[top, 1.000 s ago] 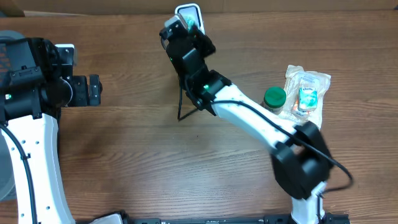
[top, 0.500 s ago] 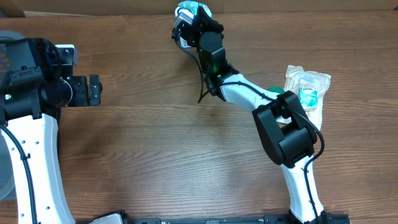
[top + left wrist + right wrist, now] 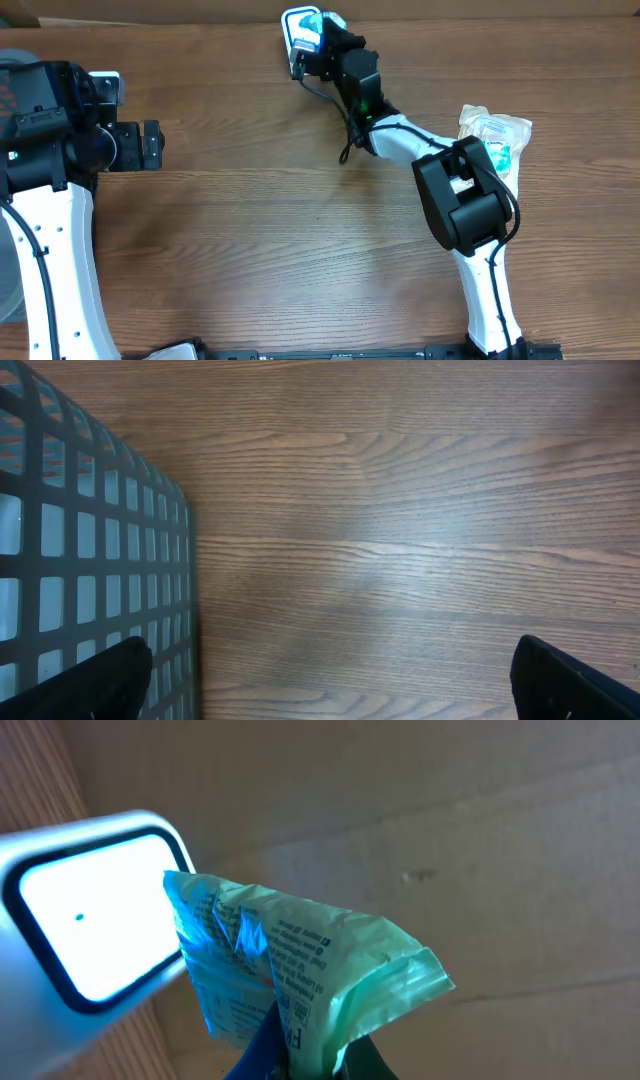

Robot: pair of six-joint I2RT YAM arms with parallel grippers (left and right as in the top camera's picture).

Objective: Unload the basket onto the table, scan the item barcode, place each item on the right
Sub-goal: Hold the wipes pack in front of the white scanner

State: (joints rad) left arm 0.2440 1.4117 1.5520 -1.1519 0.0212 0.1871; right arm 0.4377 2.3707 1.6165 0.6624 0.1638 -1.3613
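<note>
Okay, right gripper [image 3: 300,1065] is pinched tight on a crinkled teal packet [image 3: 290,960], holding it up just beside the scanner [image 3: 90,920], whose white window glows at the far edge of the table [image 3: 250,230]. More wrapped packets [image 3: 495,140] lie near that arm's elbow. Over on the other side, left gripper [image 3: 150,145] hangs wide open next to the grey mesh basket [image 3: 80,560].
</note>
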